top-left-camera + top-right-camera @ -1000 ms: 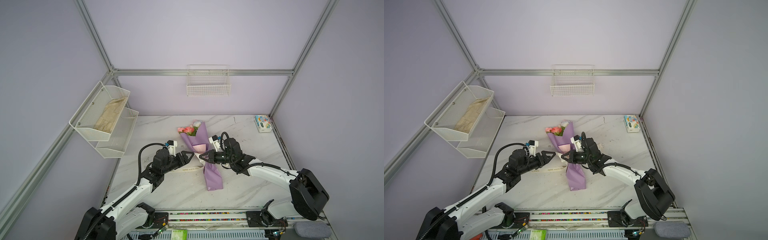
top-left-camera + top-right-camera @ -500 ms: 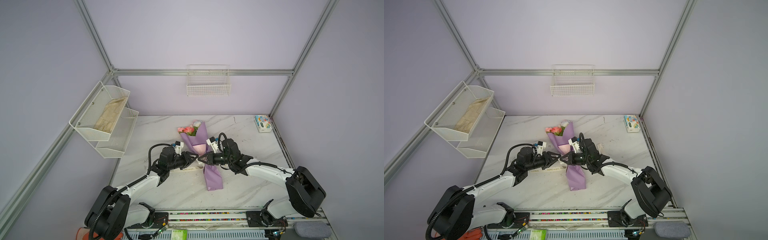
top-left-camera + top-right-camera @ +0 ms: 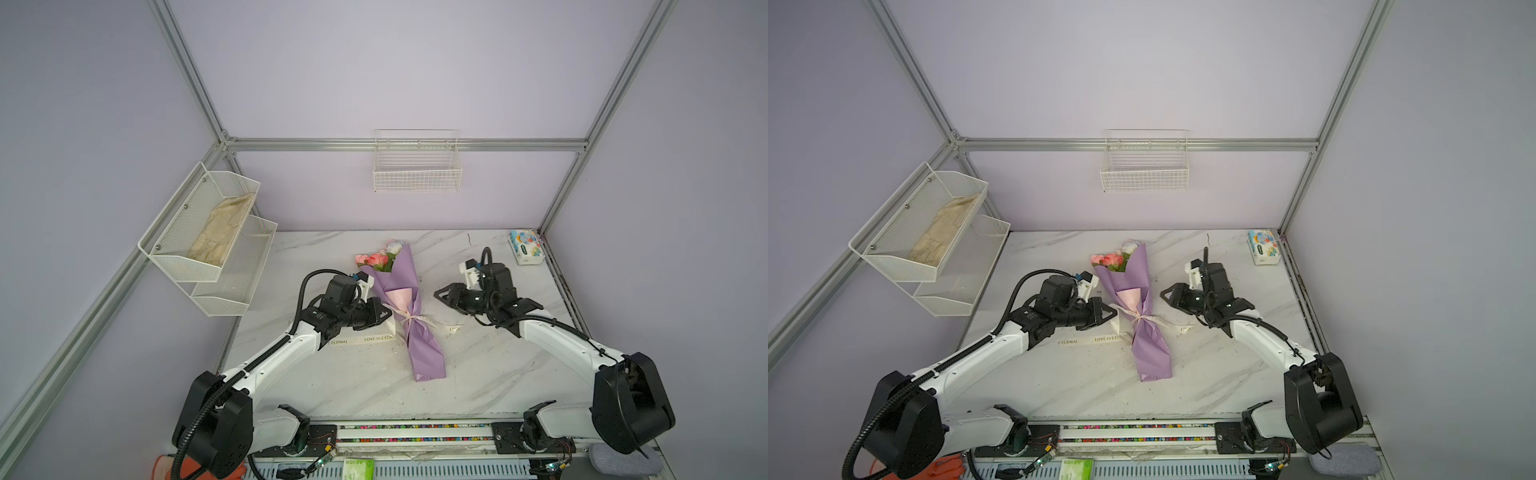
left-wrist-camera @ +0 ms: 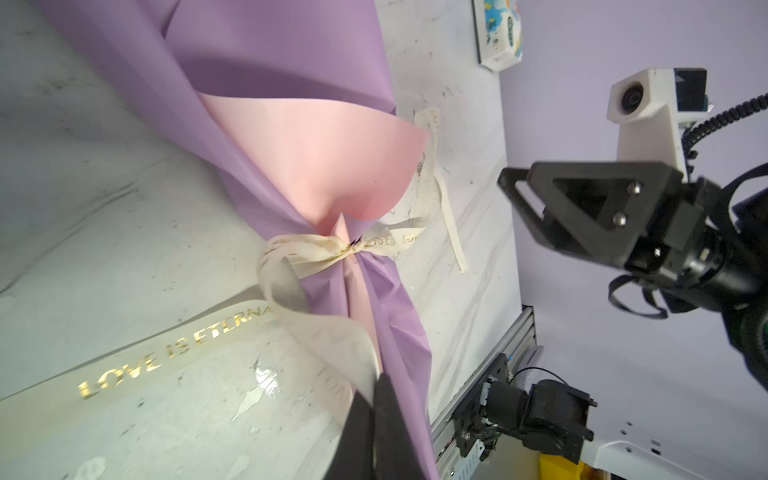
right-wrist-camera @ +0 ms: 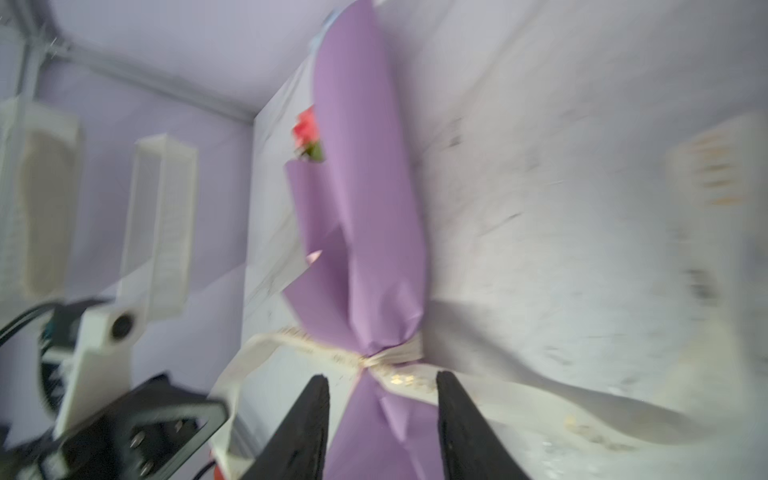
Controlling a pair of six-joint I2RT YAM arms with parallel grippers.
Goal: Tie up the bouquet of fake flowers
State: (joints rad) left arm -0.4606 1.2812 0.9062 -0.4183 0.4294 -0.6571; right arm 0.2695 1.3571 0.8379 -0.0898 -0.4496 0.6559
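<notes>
Lying mid-desk (image 3: 490, 365), blooms toward the back wall, the bouquet of fake flowers (image 3: 405, 291) carries the cream ribbon (image 4: 332, 253) knotted round its waist. The left pincer (image 3: 386, 318) has just clamped a ribbon tail beside it. The right pincer (image 3: 437, 294) has let go and backed off, jaws apart and empty. The knot probably just needs tightening.
</notes>
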